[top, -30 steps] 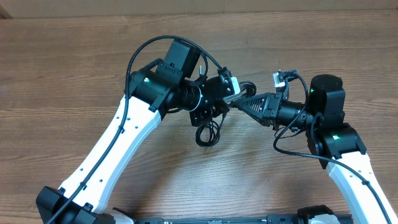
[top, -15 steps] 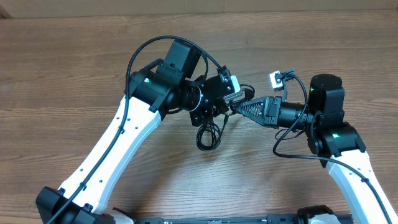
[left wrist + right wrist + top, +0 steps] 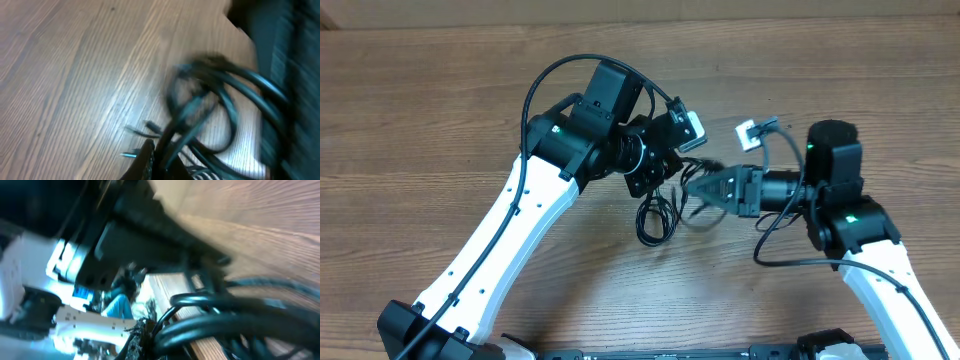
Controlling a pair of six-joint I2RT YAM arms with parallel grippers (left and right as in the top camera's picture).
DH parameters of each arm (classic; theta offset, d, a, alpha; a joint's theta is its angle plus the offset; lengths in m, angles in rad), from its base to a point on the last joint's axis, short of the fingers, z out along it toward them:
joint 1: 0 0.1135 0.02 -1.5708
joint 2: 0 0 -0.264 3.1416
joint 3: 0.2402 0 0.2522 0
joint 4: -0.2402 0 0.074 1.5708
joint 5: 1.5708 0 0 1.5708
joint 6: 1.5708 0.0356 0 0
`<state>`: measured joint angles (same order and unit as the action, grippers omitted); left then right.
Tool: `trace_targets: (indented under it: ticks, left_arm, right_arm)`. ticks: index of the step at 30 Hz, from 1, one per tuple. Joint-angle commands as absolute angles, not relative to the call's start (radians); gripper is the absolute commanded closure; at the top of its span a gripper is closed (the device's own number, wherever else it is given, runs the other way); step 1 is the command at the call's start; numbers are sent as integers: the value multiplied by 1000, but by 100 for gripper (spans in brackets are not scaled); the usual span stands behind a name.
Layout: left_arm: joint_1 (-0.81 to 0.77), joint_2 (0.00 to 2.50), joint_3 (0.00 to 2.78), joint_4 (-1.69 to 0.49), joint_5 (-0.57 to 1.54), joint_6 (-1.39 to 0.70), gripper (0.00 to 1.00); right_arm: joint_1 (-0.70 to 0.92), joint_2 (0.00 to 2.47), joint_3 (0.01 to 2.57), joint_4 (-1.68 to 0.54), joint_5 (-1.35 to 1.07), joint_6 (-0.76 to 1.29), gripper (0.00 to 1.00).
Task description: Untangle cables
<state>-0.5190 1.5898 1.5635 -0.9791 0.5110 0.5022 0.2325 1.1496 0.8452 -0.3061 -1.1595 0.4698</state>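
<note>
The cables (image 3: 656,216) are a tangle of thin black cords hanging between the two arms, with loops drooping above the wooden table. My left gripper (image 3: 664,182) is shut on the upper part of the bundle. In the left wrist view, blurred black loops (image 3: 210,100) rise from the shut fingertips (image 3: 150,157). My right gripper (image 3: 692,186) comes in from the right, close against the left one, and is shut on cords of the same bundle. In the right wrist view, thick-looking cable strands (image 3: 230,322) run out from its closed tip (image 3: 142,337), with the left arm (image 3: 125,235) close behind.
The wooden table (image 3: 430,120) stretches all round. A small white wrist camera (image 3: 748,134) with its own wiring sits on the right arm, another (image 3: 690,127) on the left. The two wrists stand very close together mid-table.
The right gripper has slid left and toward the front, staying shut, and more cable loop now hangs beside it. The left gripper has tilted slightly. Both wrist views are motion-blurred.
</note>
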Motion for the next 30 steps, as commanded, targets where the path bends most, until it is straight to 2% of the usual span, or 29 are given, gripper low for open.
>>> trace_targets:
  ticks: [1,11,22,27,28,30]
  left_arm:
    - [-488,1584,1572,-933,429,382,96]
    - [-341,1584,1572,-888,411,182,96]
    - [-269,1584,1572,-900,444,162,96]
    - [-269,1584,1572,-939,449,238,96]
    - [-269,1584,1572,-943,449,241,96]
    - [-269,1584,1572,-948,450,241,96]
  right_arm:
    - [342,1144,863,-301,-1259,377,96]
    - [505,1144,863,-305,-1258,308,96]
    - [564,1144,863,-369,-1145,257,94]
    - [559,1144,863,-359,-1043,314,79]
    - [559,1144,863,-353,-1016,339,73]
    - [559,1144,863,-338,-917,415,53]
